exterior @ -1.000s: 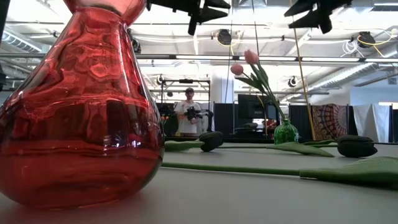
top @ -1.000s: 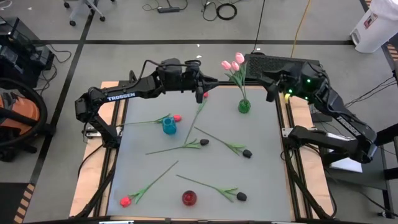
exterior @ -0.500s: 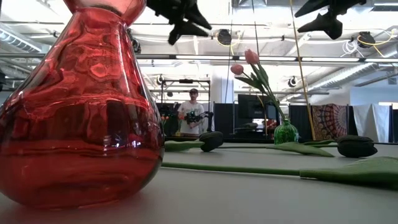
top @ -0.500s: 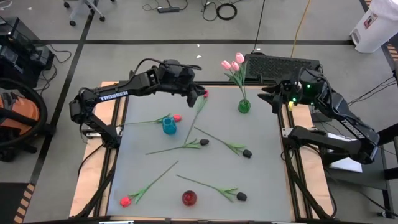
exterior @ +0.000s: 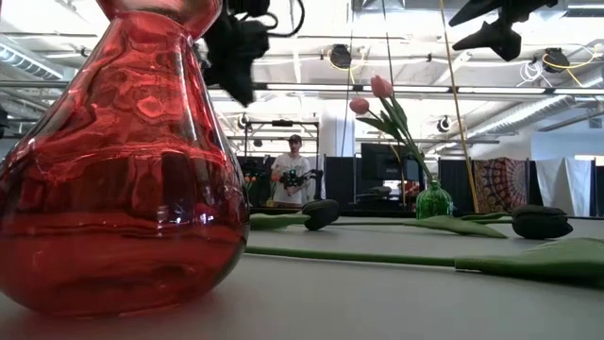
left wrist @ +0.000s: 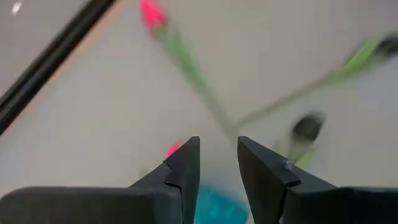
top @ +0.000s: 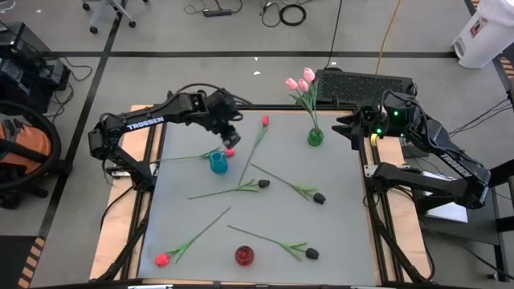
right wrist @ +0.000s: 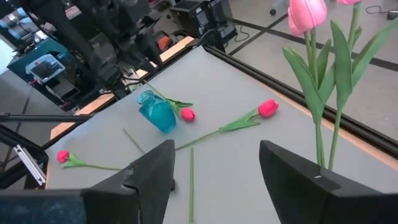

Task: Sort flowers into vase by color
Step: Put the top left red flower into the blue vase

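From above, the left gripper hangs right over the little blue vase, which I'll use as the anchor. A red tulip lies with its head just beside the vase's rim, stem running away toward the left arm's base. Another red one lies beyond the vase toward the green vase, where the pink tulips already stand. The black tulips lie nearer the front, well apart from the blue vase, and the third red is way off near the red vase. The right gripper waits off past the green vase.

Low view: mostly the red vase up close, with the left gripper high above the table.

Left wrist: fingers are slightly apart with nothing between them, blue glass directly underneath.

Right wrist: its fingers are spread wide, nothing held.

My worry: that tulip head sits so tight against the blue vase that a descent could clip the glass and tip it. Grabbing near the head would also leave the long stem dangling awkwardly.
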Controlling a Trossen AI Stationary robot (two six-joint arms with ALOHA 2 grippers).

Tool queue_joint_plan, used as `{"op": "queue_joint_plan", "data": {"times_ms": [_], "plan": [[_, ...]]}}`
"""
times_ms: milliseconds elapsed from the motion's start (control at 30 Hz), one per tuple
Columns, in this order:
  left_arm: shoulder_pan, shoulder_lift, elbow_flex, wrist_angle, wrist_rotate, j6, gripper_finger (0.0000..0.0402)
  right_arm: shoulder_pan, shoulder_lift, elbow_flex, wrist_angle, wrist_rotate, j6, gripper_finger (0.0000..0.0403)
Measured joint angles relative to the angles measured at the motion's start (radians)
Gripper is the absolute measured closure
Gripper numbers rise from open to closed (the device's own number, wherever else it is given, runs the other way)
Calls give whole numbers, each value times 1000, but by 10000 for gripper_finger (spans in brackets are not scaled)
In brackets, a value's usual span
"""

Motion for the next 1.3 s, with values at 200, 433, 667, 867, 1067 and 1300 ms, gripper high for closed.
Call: {"op": "queue_joint_plan", "data": {"times_ms": [200,433,667,867,1067,1300], "plan": [[0,-1,0,-266,-41,113,288,0,0,0,-7,0,0,177],[7,-57,0,-384,-69,211,288,0,1,0,-7,0,0,177],[57,-257,0,-382,-114,210,288,0,1,0,-8,0,19,177],[97,-447,0,-443,-115,208,288,0,1,0,-9,1,24,177],[105,-596,-24,-504,-107,190,288,0,5,0,-9,4,35,177],[104,-724,-216,-496,-83,186,288,0,28,0,-9,4,73,177]]}}
